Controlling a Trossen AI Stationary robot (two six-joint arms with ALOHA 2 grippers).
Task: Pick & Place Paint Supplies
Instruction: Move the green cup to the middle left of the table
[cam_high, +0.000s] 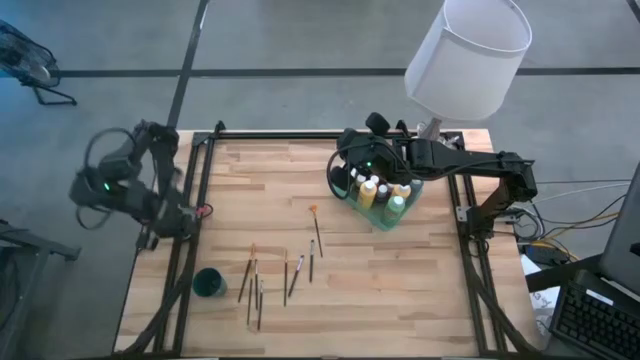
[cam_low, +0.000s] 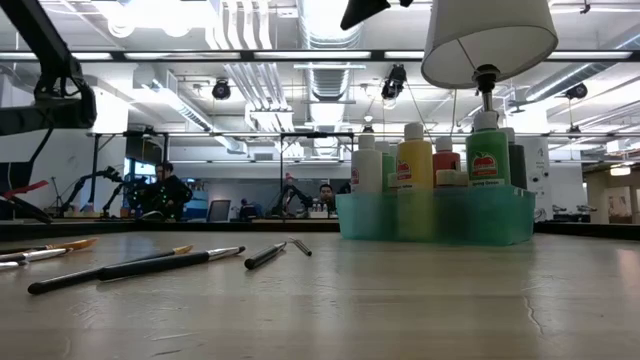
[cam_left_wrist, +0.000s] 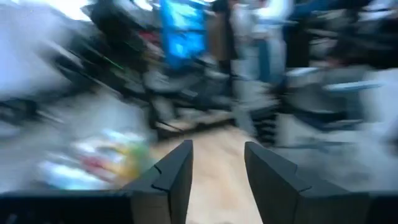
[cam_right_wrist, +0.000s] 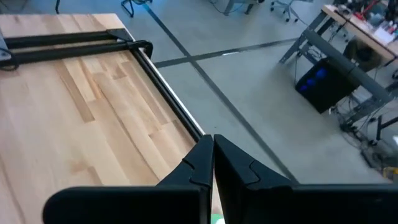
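Paint bottles (cam_low: 434, 160) w/ white caps, red labels unreadable, upright in translucent green tray (cam_low: 436, 218) on wood-plank tabletop (cam_high: 400, 280). Thin brushes (cam_high: 254, 277) lie loose. Left gripper (cam_left_wrist: 216, 180) jaws spread, empty; right gripper (cam_right_wrist: 213, 163) jaws pressed together above tray.

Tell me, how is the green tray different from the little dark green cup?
The green tray is see-through and light green; the dark green cup is solid and dark. The tray is boxy, while the cup is round. The tray is packed with paint bottles, but nothing shows in the cup; the brushes lie on the wood beside it. The tray sits toward the right arm's side, the cup near the left arm's side. Both are green and stand on the table.
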